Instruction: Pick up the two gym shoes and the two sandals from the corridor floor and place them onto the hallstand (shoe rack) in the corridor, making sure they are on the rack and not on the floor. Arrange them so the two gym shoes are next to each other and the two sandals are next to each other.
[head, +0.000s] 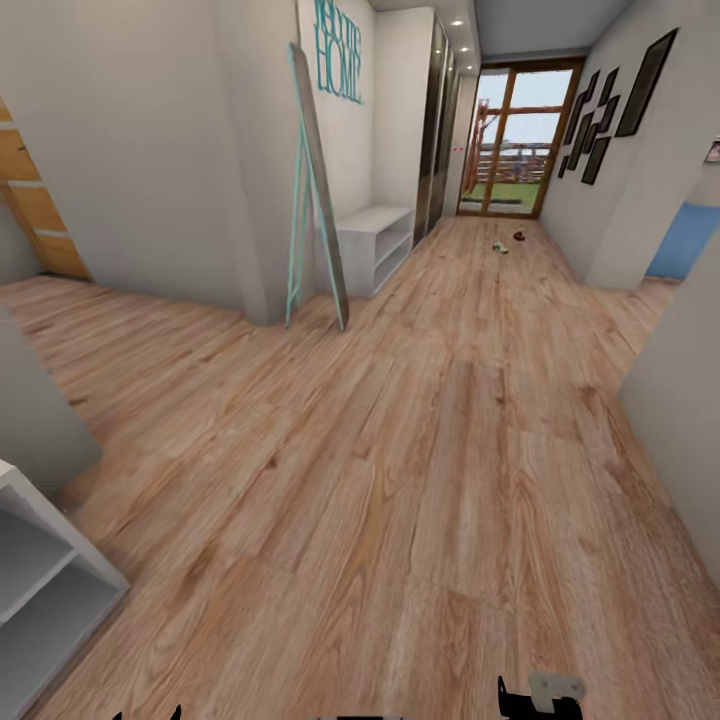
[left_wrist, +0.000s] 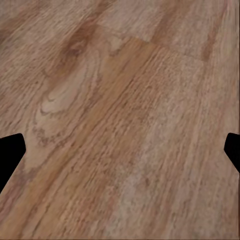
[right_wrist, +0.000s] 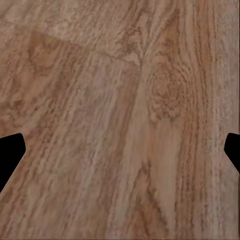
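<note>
Left gripper (left_wrist: 120, 150): fingers wide apart, dark tips at both side edges of the left wrist frame, nothing between them but bare corridor floor (left_wrist: 125, 100). Right gripper (right_wrist: 120, 150): same, fingers spread wide, empty, plank grain below.

Both arms look tucked low and pointing down at the floor; in the head view only dark bits of them show at the bottom edge, right one at (head: 540, 695).

Step in hand, as I read it: transit, nothing picked yet. Small objects (head: 508, 243) lie on the floor upper centre-right of the head frame, far down the corridor near the glass door (head: 515, 135). One greenish-white, one dark brown; probably a gym shoe and a sandal, too small to confirm.

A pale grey low unit with open shelves (head: 375, 240) stands against the wall at upper centre-left, behind a leaning mirror (head: 318, 190); likely the hallstand, but its left part is hidden. Another white shelf unit (head: 40, 570) sits at lower left.

Next move: you need to drive the base straight down the corridor, stop short of the objects, then lower an arm.
</note>
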